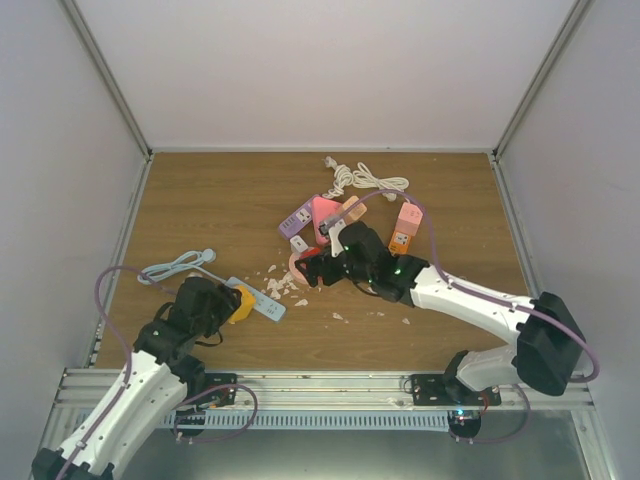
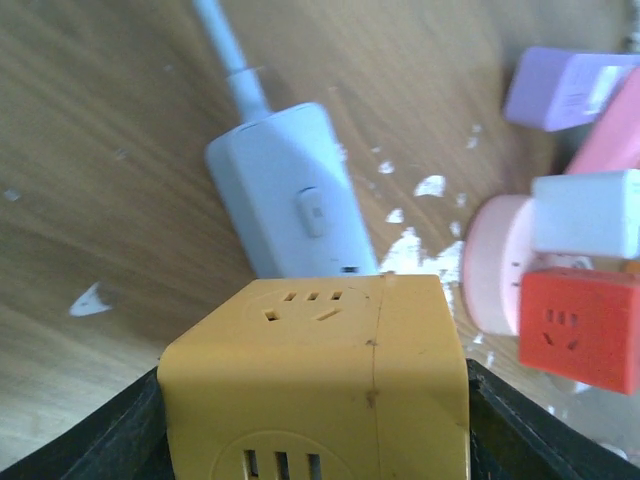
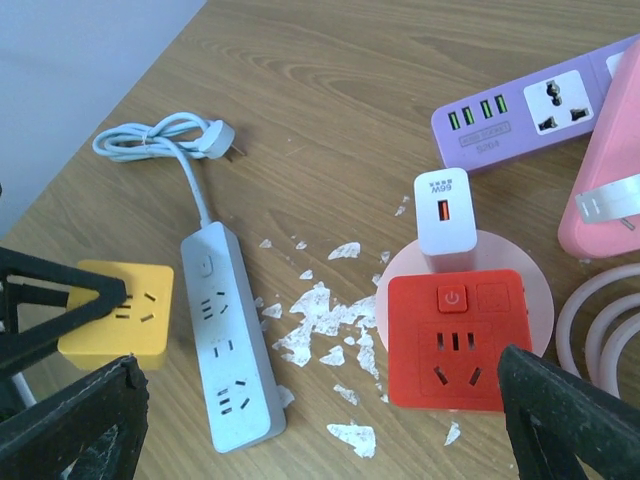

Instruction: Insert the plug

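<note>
Pincer on the left arm [image 2: 318, 440] clamps a yellow cube adapter [image 2: 315, 340] between its dark fingers. The cube is held just beside the white power strip [image 2: 290, 200], toward the strip's switch end; whether the two touch cannot be told. The cube's prongs are hidden, so their line-up with the strip's sockets is unproven, and a skewed descent would likely jam pins against the plastic face rather than seat them. The strip lies loose on the bench [image 3: 350, 60] with nothing bracing it, so an off-centre push could slide or tip it away. White flakes [image 3: 320, 315] litter the wood on the strip's other side. Beyond them the right pincer [image 3: 320, 420] hangs with jaws spread wide and empty over a red cube socket [image 3: 455, 340], well apart from the strip and in no position to steady it.
</note>
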Motion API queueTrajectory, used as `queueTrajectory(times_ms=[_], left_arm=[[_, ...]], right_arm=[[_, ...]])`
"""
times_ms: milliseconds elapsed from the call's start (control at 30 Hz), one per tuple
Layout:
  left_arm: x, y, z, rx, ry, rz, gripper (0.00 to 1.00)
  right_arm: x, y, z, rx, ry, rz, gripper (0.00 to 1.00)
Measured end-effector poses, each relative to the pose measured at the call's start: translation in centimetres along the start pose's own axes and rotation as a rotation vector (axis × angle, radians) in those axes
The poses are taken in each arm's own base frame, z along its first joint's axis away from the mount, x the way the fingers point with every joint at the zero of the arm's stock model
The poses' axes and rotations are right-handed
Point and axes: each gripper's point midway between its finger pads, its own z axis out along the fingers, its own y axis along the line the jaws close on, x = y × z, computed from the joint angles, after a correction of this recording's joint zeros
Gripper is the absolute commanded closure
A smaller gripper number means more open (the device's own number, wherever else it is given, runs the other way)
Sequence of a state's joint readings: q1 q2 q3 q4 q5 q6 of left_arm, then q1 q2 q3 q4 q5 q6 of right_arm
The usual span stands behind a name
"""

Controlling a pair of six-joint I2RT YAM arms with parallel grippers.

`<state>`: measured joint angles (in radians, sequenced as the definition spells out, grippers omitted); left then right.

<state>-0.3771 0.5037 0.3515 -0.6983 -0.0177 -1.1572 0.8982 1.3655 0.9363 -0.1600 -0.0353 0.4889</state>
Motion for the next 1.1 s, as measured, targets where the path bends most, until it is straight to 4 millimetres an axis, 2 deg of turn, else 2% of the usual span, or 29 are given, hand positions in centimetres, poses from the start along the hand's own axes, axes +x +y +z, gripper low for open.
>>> queueTrajectory(times_ms=[200, 367, 467, 600, 700, 767, 833, 1100], left_arm=[[-0.4, -3.6, -1.7, 0.136, 0.005, 0.096, 0.47], [0.3, -9.0, -3.8, 0.362, 0.056, 0.252, 0.47], [1.2, -12.0, -5.3, 0.506, 0.101, 0.344, 0.47], [2.3, -15.2, -7.5, 0.664, 0.157, 0.443, 0.46], [2.7, -16.5, -8.8, 0.735, 0.179, 0.480, 0.46], [3.0, -17.1, -9.5, 0.774, 0.192, 0.495, 0.46], [3.3, -17.5, -9.9, 0.798, 0.207, 0.507, 0.46], [4.0, -18.0, -10.8, 0.840, 0.249, 0.548, 0.46]], right_arm=[[0.0, 0.7, -1.1, -0.048, -0.019, 0.022, 0.05], [0.4, 2.0, -2.1, -0.140, -0.038, 0.020, 0.03], [0.9, 3.6, -2.7, -0.247, -0.049, 0.006, 0.02], [1.8, 5.4, -3.6, -0.357, -0.066, -0.017, 0.02], [1.9, 6.4, -4.5, -0.413, -0.090, -0.028, 0.02], [1.3, 7.2, -5.2, -0.448, -0.123, -0.043, 0.10], [0.9, 7.8, -5.8, -0.475, -0.151, -0.079, 0.13], [0.9, 8.1, -6.5, -0.451, -0.215, -0.355, 0.12]])
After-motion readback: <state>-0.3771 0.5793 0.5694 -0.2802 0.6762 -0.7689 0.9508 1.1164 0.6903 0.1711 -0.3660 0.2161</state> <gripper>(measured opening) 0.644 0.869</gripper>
